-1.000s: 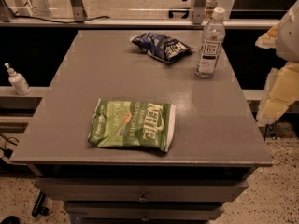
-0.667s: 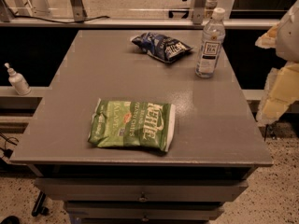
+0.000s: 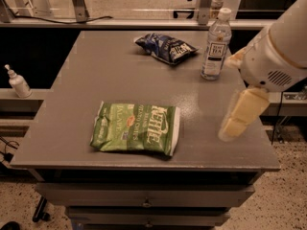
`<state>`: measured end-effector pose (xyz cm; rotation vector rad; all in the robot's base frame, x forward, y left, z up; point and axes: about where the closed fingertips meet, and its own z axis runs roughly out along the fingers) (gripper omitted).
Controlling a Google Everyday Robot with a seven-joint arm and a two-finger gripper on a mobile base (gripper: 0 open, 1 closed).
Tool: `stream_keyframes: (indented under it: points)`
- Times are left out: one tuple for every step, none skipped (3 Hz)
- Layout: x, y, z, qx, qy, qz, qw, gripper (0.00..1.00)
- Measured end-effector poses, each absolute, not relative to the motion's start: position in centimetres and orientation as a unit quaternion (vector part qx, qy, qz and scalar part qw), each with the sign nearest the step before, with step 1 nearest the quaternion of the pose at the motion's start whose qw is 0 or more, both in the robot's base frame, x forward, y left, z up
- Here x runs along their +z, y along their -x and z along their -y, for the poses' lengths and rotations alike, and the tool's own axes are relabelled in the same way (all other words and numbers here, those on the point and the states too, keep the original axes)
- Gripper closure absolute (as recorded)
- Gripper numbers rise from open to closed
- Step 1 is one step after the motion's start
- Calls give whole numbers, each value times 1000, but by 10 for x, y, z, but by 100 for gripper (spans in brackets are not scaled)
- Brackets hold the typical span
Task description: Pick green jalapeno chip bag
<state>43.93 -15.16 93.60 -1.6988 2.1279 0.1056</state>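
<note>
The green jalapeno chip bag (image 3: pixel 136 128) lies flat on the grey table (image 3: pixel 96 71) near its front edge, with white "Kettle" lettering and a white edge on its right side. My gripper (image 3: pixel 238 115) hangs from the white arm at the right, above the table's front right part. It is to the right of the bag, clear of it and touching nothing.
A dark blue chip bag (image 3: pixel 165 47) lies at the back middle of the table. A clear water bottle (image 3: pixel 216 44) stands upright to its right, just behind my arm. A small pump bottle (image 3: pixel 18 82) stands on a ledge at the left. Drawers sit below the table front.
My arm and gripper have moved left, from beyond the table's right edge to over its right side. The bags and the bottle have not moved.
</note>
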Motion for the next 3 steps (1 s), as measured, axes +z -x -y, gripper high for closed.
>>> stream_keyframes:
  points:
    - [902,-442,99,83,621,-745,229,0]
    - [868,-441,59,118,621,-738,237,0]
    - [844,-436,29,147,615,-737,238,0]
